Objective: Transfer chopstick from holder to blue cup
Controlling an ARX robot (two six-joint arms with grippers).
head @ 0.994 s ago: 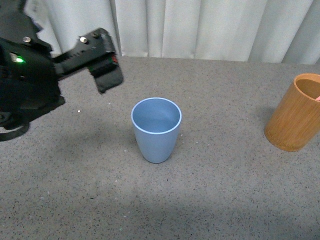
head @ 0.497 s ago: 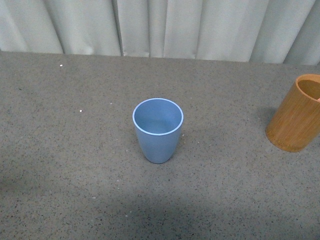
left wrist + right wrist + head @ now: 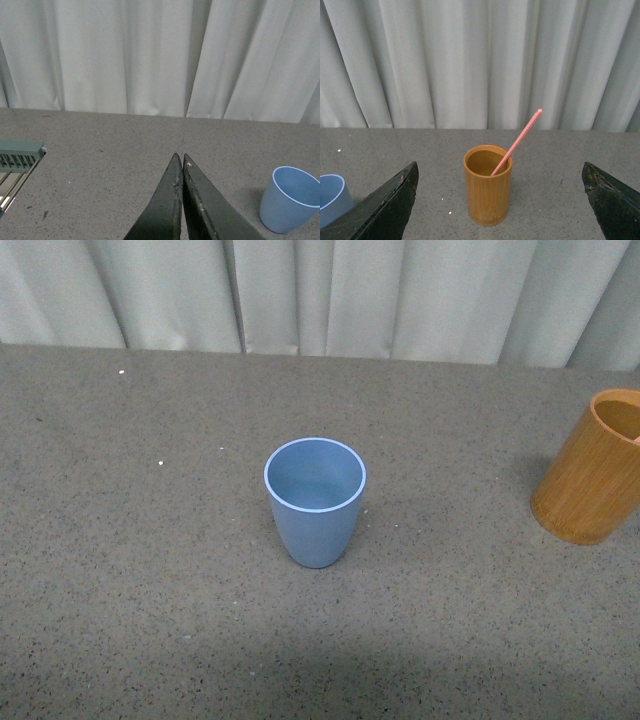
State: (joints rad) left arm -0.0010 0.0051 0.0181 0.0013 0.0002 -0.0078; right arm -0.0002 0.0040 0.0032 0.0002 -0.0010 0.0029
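Observation:
The light blue cup (image 3: 315, 498) stands empty and upright mid-table; it also shows in the left wrist view (image 3: 290, 199) and at the edge of the right wrist view (image 3: 331, 196). The orange-brown holder (image 3: 597, 467) stands at the right edge of the front view. In the right wrist view the holder (image 3: 487, 185) holds one salmon-pink chopstick (image 3: 517, 141) leaning out of it. My right gripper (image 3: 500, 172) is open wide, facing the holder from a distance. My left gripper (image 3: 180, 159) is shut and empty, left of the cup. Neither gripper shows in the front view.
Grey speckled tabletop (image 3: 150, 570) with a pale curtain (image 3: 320, 295) along the far edge. A grey-green slatted rack (image 3: 17, 162) lies at the table's far left in the left wrist view.
My left arm, which stood at the upper left of the front view one second ago, has pulled out of that view. The cup and holder have not moved.

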